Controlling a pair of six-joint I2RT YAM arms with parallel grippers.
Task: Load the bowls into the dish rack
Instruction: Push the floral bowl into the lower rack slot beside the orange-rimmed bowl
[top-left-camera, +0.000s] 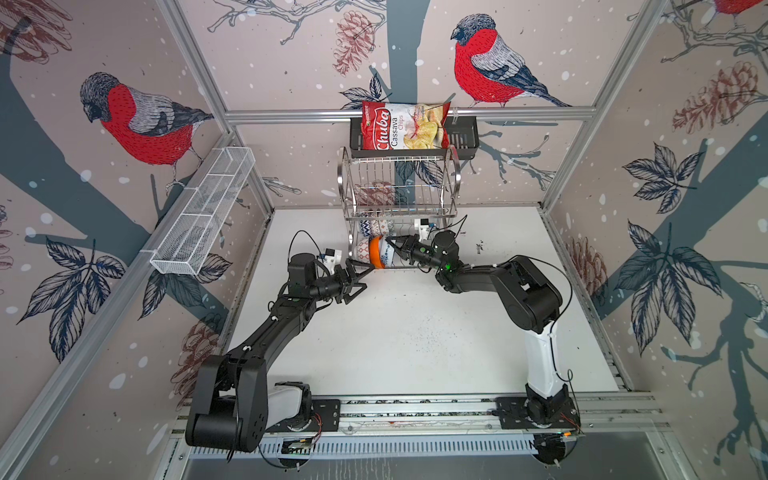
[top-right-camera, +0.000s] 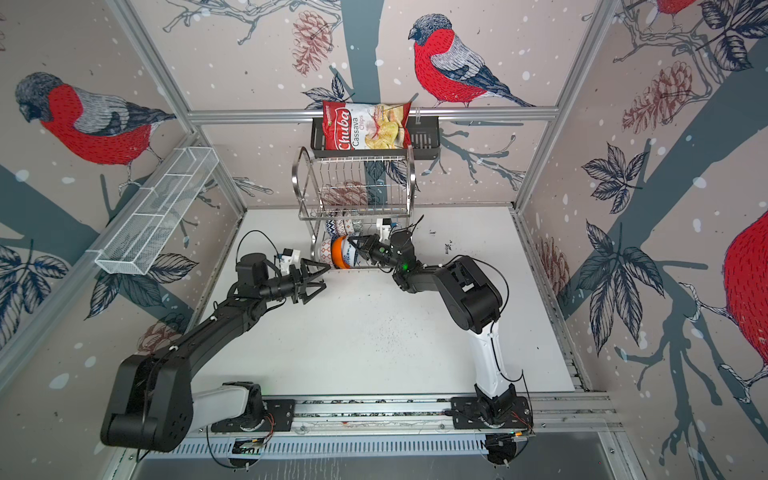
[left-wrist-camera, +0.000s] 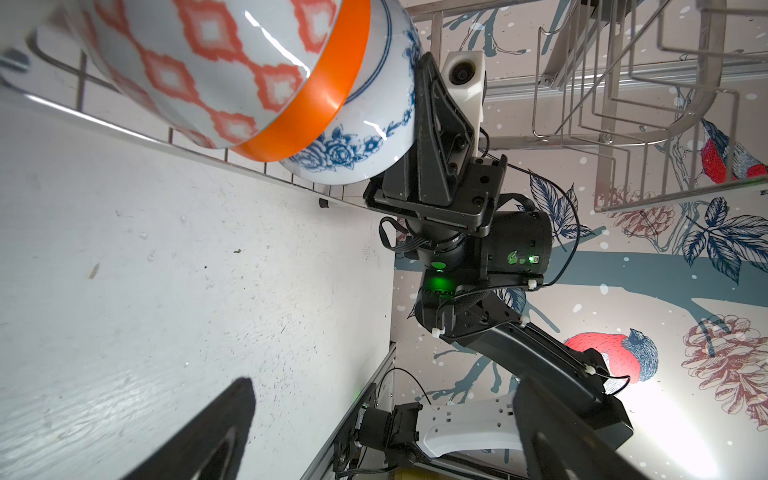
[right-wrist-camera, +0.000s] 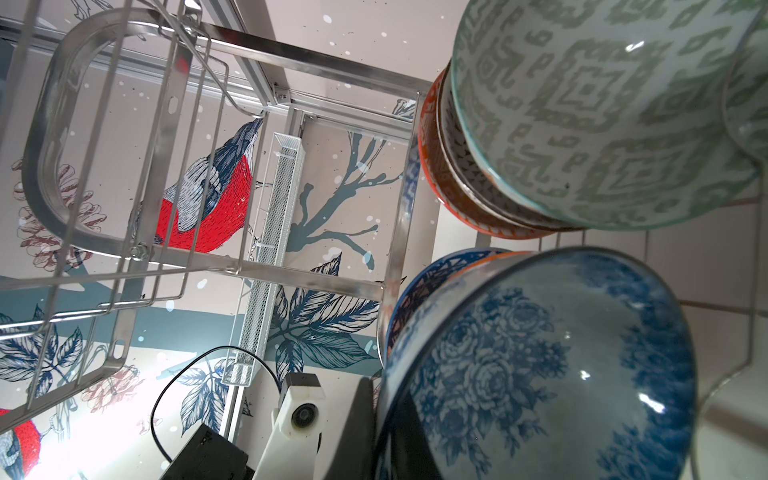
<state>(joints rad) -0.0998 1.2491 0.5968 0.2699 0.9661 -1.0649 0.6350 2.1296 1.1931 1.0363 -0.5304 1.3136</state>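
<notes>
Bullfinch-print walls (top-left-camera: 137, 124), white tabletop (top-left-camera: 415, 332)

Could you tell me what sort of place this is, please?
Probably a robot test cell: an aluminium frame with bird-wallpaper panels encloses a white table, two arms sit on a rail, and a steel dish rack holds bowls.

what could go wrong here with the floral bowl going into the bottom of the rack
1. The right gripper pinches the rim of the white-blue floral bowl, standing on edge by the front wire of the dish rack; on release it may roll out onto the table.
2. It leans on the plain orange bowl; a push could shove that one along the tier.
3. The open left gripper hovers near the rack's front and might knock it.
</notes>
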